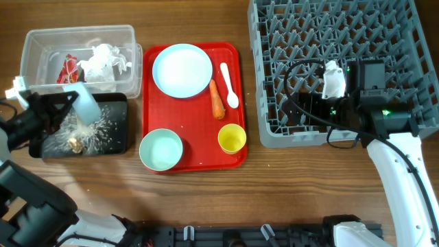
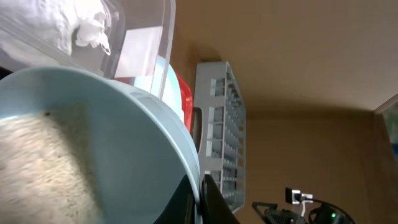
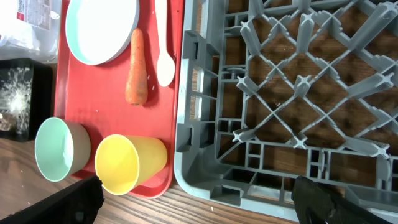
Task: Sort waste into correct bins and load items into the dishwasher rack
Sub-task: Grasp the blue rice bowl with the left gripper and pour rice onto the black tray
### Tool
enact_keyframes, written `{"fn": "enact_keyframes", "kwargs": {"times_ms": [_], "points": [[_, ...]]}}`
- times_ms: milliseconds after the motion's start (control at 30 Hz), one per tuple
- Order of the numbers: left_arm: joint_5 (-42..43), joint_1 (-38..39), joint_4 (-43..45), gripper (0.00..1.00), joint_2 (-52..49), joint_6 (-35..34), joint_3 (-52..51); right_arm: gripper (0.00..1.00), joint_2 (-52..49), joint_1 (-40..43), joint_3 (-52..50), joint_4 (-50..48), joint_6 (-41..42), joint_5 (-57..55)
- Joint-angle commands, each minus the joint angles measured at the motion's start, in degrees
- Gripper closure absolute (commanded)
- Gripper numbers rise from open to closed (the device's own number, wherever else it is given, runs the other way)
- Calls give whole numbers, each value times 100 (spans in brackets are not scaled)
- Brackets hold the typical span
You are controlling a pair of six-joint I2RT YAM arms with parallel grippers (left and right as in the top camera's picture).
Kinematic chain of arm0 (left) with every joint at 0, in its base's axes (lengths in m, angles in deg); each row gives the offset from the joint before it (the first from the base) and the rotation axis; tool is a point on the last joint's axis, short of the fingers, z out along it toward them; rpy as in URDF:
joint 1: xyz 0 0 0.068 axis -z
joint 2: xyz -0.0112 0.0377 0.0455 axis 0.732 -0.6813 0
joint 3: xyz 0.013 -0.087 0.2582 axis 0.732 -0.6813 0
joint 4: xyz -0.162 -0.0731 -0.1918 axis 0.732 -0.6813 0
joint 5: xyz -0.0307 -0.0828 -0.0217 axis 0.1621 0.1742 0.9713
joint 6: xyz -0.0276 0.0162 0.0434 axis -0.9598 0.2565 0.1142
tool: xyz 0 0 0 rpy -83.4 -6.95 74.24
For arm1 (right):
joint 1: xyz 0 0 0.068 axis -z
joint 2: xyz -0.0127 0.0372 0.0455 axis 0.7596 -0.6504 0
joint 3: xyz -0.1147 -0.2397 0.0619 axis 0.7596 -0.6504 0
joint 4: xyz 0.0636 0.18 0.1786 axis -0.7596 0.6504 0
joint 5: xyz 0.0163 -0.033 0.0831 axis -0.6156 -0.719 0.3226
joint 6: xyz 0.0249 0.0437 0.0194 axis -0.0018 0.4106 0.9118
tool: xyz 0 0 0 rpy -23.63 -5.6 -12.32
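My left claw (image 1: 73, 103) clamped a tilted cup (image 1: 87, 104) over the black bin (image 1: 125, 123), rice (image 1: 103, 127) strewn inside; right claw (image 3: 196, 202) gaped empty; the cup hid most of my grip.

The counter (image 1: 309, 192) is brown wood-grain, smooth with a low sheen. The rack (image 1: 295, 137) is matt grey plastic. The tray (image 1: 199, 127) is glossy red plastic. The clear bin (image 1: 82, 31) is shiny plastic; the black bin (image 1: 118, 140) looks semi-gloss. Plate (image 1: 182, 70) and held cup (image 2: 137, 143) are smooth and matt, perhaps plastic, though blur leaves it unsure. Spoon and yellow cup are smooth plastic. The tissue (image 1: 103, 60) is crumpled paper, the wrapper (image 1: 68, 68) shiny film
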Motion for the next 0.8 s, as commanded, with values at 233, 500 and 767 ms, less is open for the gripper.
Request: {"fn": "enact_keyframes", "kwargs": {"times_ms": [233,500,767], "points": [[828,-450,11,96,-258,138,-33,0,-48,17,-22,24,59,-59],[1827,-590,-203,96,-949,116,-33,0,-48,17,-22,28,61,-59],[1827,-590,-273,96,-951,118,-33,0,-48,17,-22,31,59,-59]]}}
